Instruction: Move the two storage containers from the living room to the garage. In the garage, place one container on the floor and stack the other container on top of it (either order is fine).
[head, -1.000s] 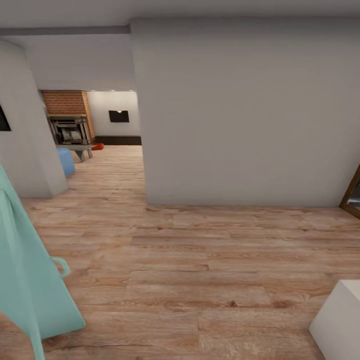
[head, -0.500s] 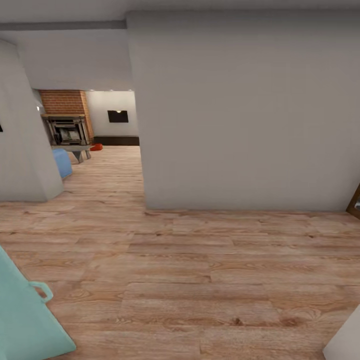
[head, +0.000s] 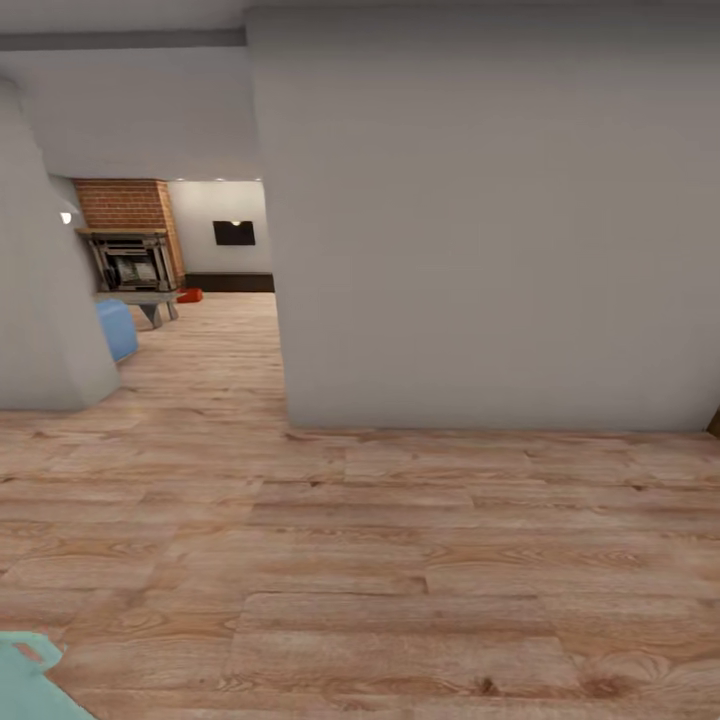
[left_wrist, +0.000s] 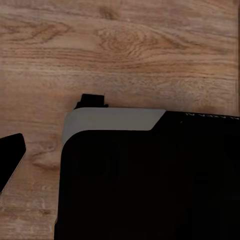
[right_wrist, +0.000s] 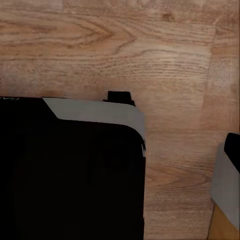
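Observation:
Through the opening at the left of the head view I see the living room far off, with its red brick fireplace (head: 125, 204), a black wall TV (head: 233, 233) and a low dark cabinet (head: 232, 282). One small orange-red storage container (head: 190, 294) lies on the wood floor beside the fireplace; the second container is hidden. Both wrist views look down on my black, grey-trimmed base (left_wrist: 150, 185) (right_wrist: 70, 165) over light wood planks. No gripper fingers can be made out.
A broad white wall (head: 480, 230) fills the middle and right, its corner at the passage. Another white wall (head: 40, 300) bounds the passage's left. A blue seat (head: 116, 328) and a grey table (head: 145, 298) stand near the fireplace. A teal object (head: 25, 680) pokes in at lower left.
The whole head view has shifted, so the camera moved: the teal object slid down and left almost out of view, the white box at lower right left the picture, and the walls stand closer.

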